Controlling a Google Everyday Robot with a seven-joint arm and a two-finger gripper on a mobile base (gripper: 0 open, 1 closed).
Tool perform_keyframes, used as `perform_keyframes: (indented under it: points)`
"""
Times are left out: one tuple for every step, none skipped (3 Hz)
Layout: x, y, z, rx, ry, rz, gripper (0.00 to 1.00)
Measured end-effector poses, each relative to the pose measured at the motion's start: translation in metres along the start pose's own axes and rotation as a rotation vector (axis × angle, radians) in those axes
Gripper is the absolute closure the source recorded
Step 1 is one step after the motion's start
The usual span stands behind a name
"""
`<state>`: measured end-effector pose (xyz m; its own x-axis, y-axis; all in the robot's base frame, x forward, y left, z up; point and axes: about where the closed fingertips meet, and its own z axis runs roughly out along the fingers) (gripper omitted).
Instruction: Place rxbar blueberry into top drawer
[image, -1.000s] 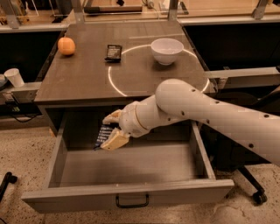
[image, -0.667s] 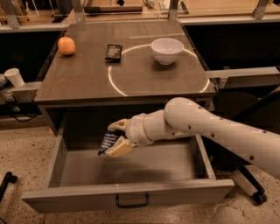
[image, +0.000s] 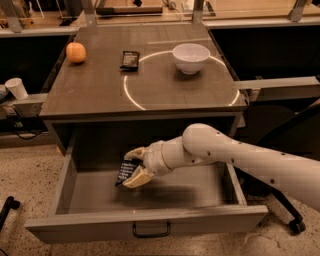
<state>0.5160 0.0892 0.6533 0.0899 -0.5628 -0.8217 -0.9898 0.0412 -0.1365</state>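
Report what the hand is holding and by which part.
The hand grips the rxbar blueberry by the end nearest the arm. The bar's other end sticks out to the left, inside the open top drawer.

counts | my tool (image: 128, 169): 1, in the top drawer (image: 100, 220), clamped on the rxbar blueberry (image: 124, 173) | rxbar blueberry: 1 | top drawer: 1 | on the tabletop (image: 95, 90): orange (image: 76, 52) 1, black-wrapped bar (image: 130, 59) 1, white bowl (image: 190, 57) 1 | paper cup (image: 16, 88): 1 | bars in all: 2
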Motion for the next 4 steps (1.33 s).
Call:
perform_keyframes:
  points:
    - [0.024,0.005,0.018,-0.014,0.045,0.028,1.0]
    - [0.039,0.007,0.032,-0.024,0.097,0.05,0.86]
    - [0.041,0.007,0.035,-0.028,0.105,0.057,0.62]
    - [0.041,0.007,0.035,-0.029,0.105,0.057,0.39]
